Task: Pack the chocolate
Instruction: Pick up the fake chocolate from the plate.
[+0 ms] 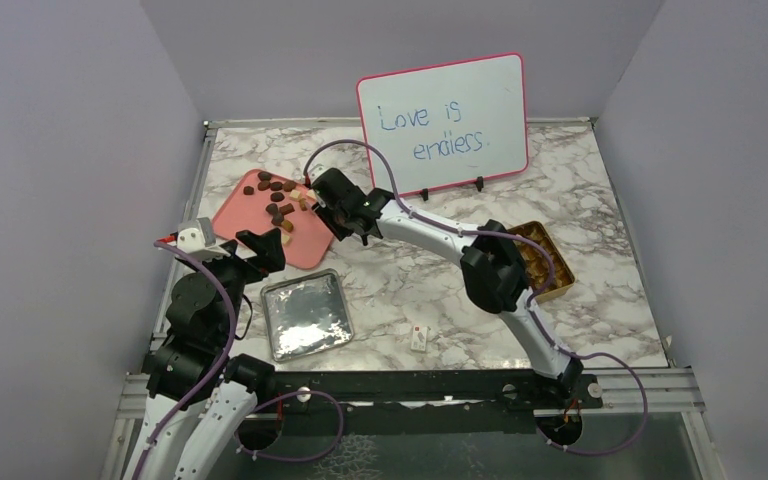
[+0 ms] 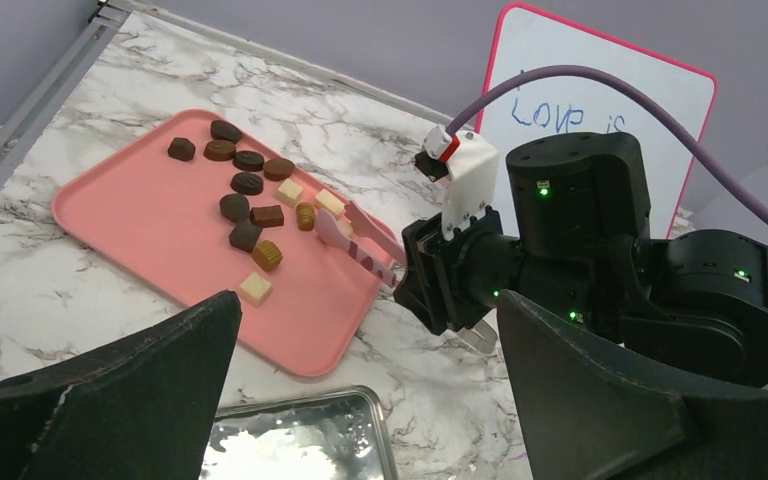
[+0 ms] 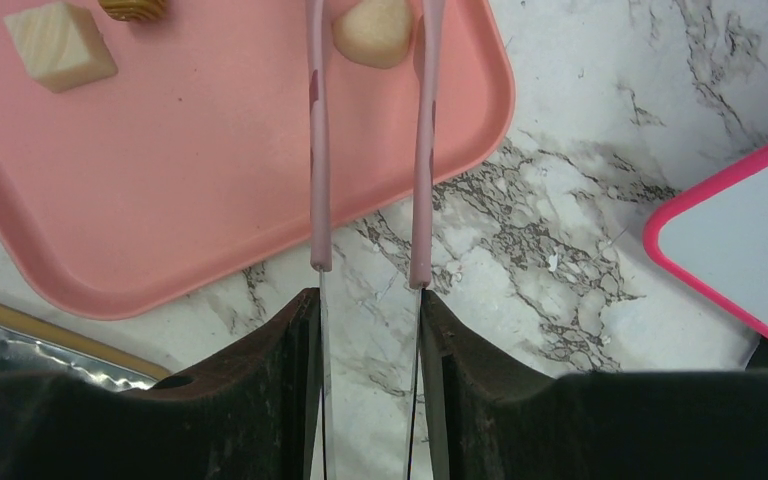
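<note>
Gripping one tongs (image 2: 360, 248); two orange chocolates (image 2: 267, 255) on the tray

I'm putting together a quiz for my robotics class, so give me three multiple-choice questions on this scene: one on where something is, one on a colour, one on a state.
1. The scattered bite-size brown and tan chocolate pieces lie on: A) the flat pink plastic tray; B) a wicker basket; C) a white plate.
2. The rectangular whiteboard has a frame that is: A) blue; B) pink; C) black.
3. The right end effector is: A) open and empty; B) shut on slim pink plastic tongs; C) shut on a chocolate.
Answers: 1 A, the pieces sit within the tray's rim; 2 B, a pink border rings the board; 3 B, it pinches the tongs' handles.
</note>
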### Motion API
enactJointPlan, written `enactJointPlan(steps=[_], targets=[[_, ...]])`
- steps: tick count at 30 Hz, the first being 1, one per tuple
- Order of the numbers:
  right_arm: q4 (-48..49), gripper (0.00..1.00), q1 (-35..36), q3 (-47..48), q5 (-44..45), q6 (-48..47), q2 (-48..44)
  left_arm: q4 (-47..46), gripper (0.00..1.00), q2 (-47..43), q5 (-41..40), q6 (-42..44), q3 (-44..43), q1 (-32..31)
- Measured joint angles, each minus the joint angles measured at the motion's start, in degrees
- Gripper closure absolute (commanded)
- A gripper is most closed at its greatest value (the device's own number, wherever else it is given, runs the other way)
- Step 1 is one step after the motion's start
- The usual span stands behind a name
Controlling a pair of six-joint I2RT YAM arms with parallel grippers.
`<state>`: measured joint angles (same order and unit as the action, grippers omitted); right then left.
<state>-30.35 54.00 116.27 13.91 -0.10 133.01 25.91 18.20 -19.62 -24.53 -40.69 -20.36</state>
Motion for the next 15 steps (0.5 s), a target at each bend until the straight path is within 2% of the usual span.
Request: enactJointPlan(steps=[7,15], targets=[[-1.16,0.64,0.00,2.67,0.04,-0.87,2.12,0.00,0.01,-0.11,-0.28,0.00,0.00,0.00],[-2.97,0.66,0.00,2.71,0.00,-1.05,2.21,0.00,0.01,-0.37,-0.44,-0.02,0.00,0.00]])
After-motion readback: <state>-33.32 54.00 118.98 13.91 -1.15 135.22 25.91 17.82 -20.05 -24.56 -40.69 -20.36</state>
